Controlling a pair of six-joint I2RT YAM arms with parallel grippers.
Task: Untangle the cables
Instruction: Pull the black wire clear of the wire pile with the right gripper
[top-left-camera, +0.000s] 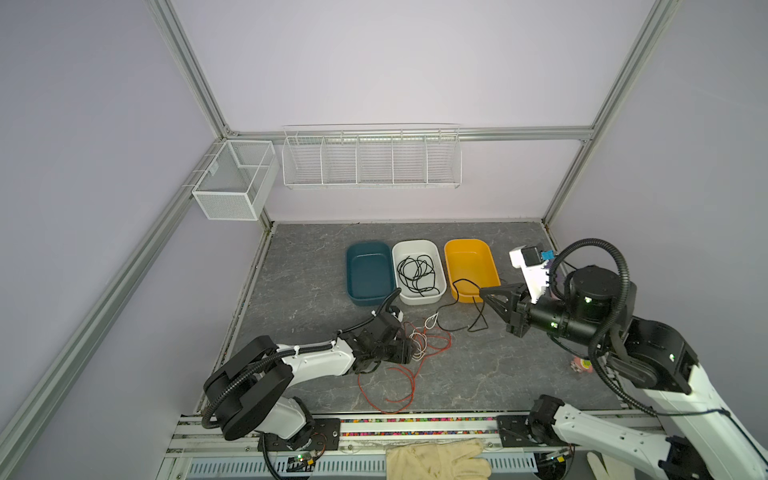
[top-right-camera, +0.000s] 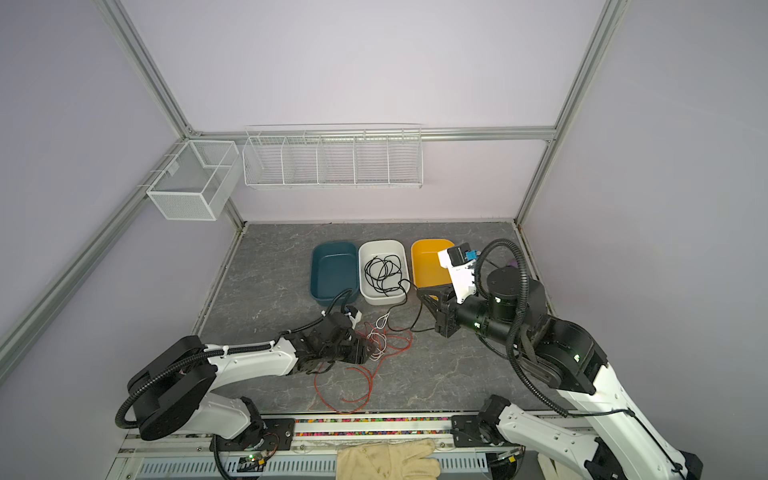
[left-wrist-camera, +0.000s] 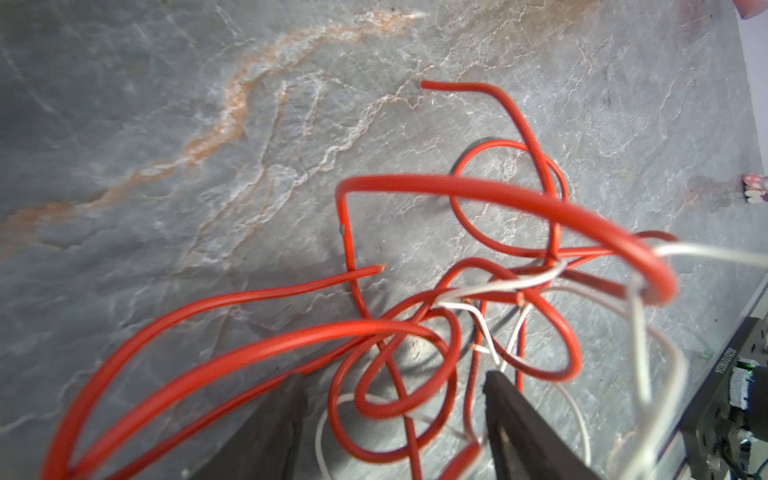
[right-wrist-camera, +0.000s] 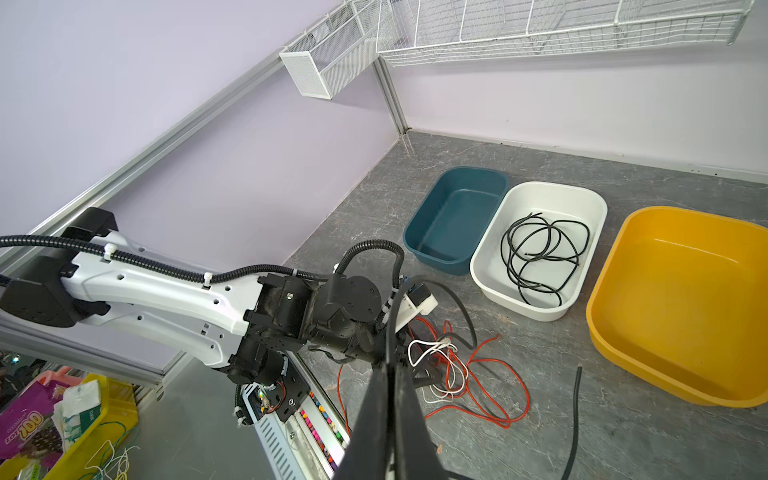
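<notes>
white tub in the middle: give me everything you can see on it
The white tub is an open, rounded-rectangular bin, smooth and plastic-looking, with sloping walls. It sits upright on the grey marbled table near the back, between the teal tub and the yellow tub; its rim seems to touch the teal one. Inside lies only a loose coil of black cable.
</notes>
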